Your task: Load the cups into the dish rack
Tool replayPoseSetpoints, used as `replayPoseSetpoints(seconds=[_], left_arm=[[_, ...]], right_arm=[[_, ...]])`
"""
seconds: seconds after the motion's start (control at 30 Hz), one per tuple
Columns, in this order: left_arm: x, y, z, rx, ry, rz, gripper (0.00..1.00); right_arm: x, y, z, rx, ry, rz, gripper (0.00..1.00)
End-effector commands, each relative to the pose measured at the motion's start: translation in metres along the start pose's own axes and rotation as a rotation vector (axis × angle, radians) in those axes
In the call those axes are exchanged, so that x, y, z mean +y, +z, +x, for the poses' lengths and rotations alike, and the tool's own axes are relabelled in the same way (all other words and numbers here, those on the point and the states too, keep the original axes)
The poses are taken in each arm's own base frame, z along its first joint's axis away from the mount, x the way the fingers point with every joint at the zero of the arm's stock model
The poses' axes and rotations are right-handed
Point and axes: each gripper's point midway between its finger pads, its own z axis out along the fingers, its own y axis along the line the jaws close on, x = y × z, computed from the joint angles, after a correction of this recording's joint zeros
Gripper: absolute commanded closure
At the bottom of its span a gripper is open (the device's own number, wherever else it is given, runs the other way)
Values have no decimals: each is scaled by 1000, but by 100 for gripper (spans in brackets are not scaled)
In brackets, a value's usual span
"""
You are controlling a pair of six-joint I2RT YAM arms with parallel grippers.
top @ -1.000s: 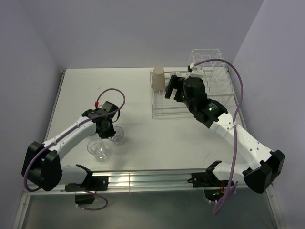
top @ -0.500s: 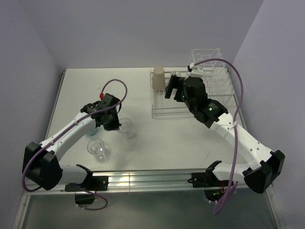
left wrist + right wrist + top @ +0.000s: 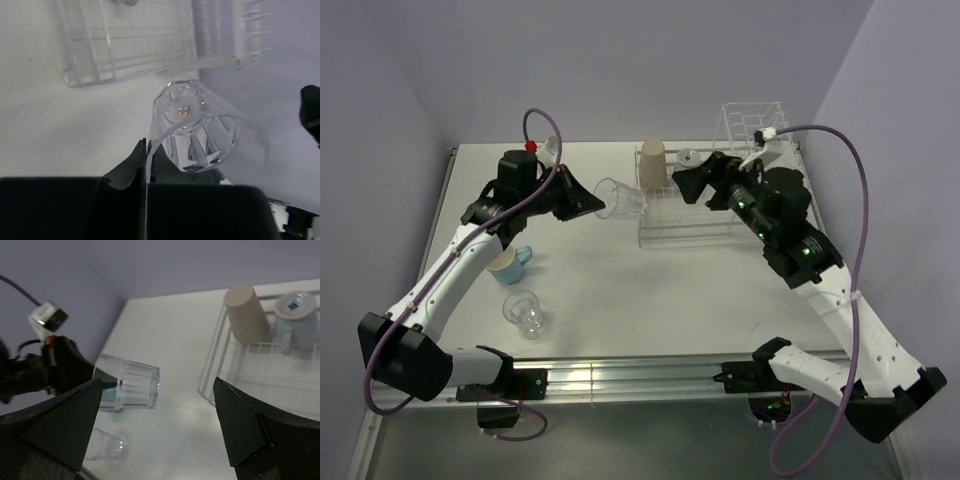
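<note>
My left gripper (image 3: 598,205) is shut on the rim of a clear tumbler (image 3: 622,198) and holds it on its side in the air, just left of the white dish rack (image 3: 705,232). The wrist view shows the fingers (image 3: 131,162) pinching the tumbler (image 3: 205,132). A tan paper cup (image 3: 652,164) and a small light blue cup (image 3: 688,158) stand upside down in the rack's far left part. A light blue mug (image 3: 507,264) and a second clear tumbler (image 3: 525,313) stand on the table. My right gripper (image 3: 688,186) is open and empty above the rack.
The rack's tall plate dividers (image 3: 755,125) rise at its far right end, near the wall. In the right wrist view I see the held tumbler (image 3: 131,386), the tan cup (image 3: 246,314), the blue cup (image 3: 296,319) and the standing tumbler (image 3: 104,444).
My left gripper lifted the tumbler off the table and carried it up and right to the rack's left edge, uncovering the mug. My right arm rose and turned.
</note>
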Motion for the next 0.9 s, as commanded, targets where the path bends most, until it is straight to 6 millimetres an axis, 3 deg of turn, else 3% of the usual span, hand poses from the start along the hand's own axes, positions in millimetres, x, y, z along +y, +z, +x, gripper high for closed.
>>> replayPoseSetpoints(seconds=[0.0,0.07,0.1,0.17,0.2,0.33,0.87], left_arm=[[-75,-31,-22,-40,27,409,100],[-89,-37,-22,-12,39,513,100],[-98,-41,-25,-22,42,570,100],[-106,-44,-22,-2,49,642,100],[-115,-51,-23,-12,53,703,100],[-128,-63,-19,-9,73,825,100],[-128,-55,-9,27,41,903,100]], right_arm=[[28,-19,-18,-42,83,-229,0],[30,-22,-29,-75,130,-304,0],[36,-24,-18,-29,139,-370,0],[41,-26,-23,-37,178,-442,0],[45,-27,-14,-1,187,-487,0],[56,-29,-13,6,245,-601,0],[71,-37,-4,22,425,-877,0]])
